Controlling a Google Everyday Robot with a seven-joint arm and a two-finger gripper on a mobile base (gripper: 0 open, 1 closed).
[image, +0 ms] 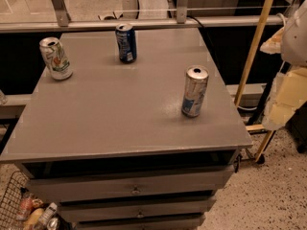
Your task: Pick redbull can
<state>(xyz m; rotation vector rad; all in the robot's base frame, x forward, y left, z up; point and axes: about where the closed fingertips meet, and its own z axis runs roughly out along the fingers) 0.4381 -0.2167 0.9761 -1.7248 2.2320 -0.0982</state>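
Observation:
The redbull can [194, 91] is a tall slim silver can with blue patches near its base. It stands upright on the grey cabinet top [120, 114], right of the middle and near the right edge. My gripper [284, 97] shows as pale cream parts below a white arm piece at the right edge of the view. It hangs off the table's right side, well to the right of the can and apart from it. It holds nothing that I can see.
A shorter dark blue can [126, 43] stands at the back middle. A white can with green and red markings [56, 58] stands at the back left. A yellow pole [253, 47] leans right of the cabinet. A wire basket [24, 207] sits on the floor at lower left.

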